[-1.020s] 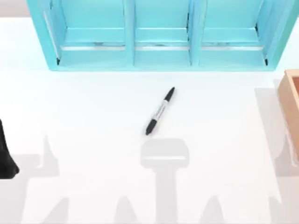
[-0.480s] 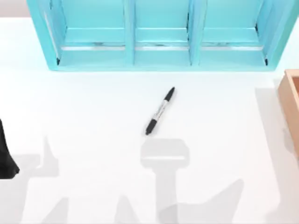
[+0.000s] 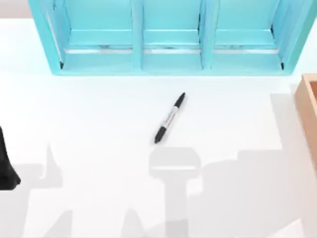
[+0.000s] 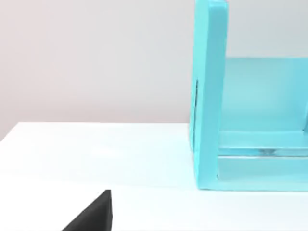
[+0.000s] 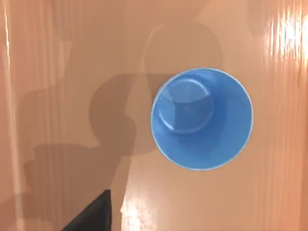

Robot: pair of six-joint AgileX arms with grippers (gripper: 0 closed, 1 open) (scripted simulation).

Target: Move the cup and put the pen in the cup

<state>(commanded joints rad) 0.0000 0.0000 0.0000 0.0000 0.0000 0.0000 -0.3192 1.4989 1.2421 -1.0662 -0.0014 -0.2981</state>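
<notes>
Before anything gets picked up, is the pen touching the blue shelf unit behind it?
Apart. The top view shows bare white table between the pen and the front edge of the shelf unit.

Print on the pen (image 3: 169,119) too small to read, wooden box (image 3: 308,106) right of the pen cut off at the edge, turquoise shelf unit (image 3: 168,37) beyond the pen cropped on top
</notes>
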